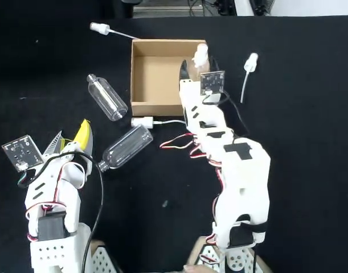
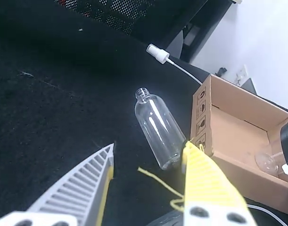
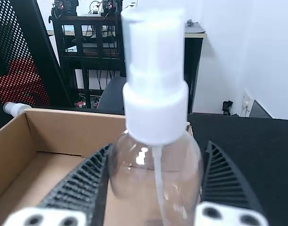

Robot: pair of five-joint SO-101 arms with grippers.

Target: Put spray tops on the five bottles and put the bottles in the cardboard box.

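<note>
A clear bottle [image 3: 155, 174] with a white spray top [image 3: 154, 80] stands upright between the black fingers of my right gripper [image 3: 158, 148], which is shut on it. In the high view that gripper [image 1: 196, 65] holds it at the right wall of the cardboard box [image 1: 140, 77]. Two capless clear bottles lie on the black table: one [image 1: 107, 97] left of the box, one [image 1: 126, 147] in front of it. My left gripper [image 1: 72, 129] is open at the lower left, its grey and yellow fingers pointing forward past the nearer bottle [image 2: 158, 128] without touching it.
Loose spray tops lie beyond the box's far left corner [image 1: 101, 28], right of the box [image 1: 250, 62] and against its front wall [image 1: 143, 121]. The box [image 2: 228, 101] has its top open. The right arm's body and wires span the table's middle.
</note>
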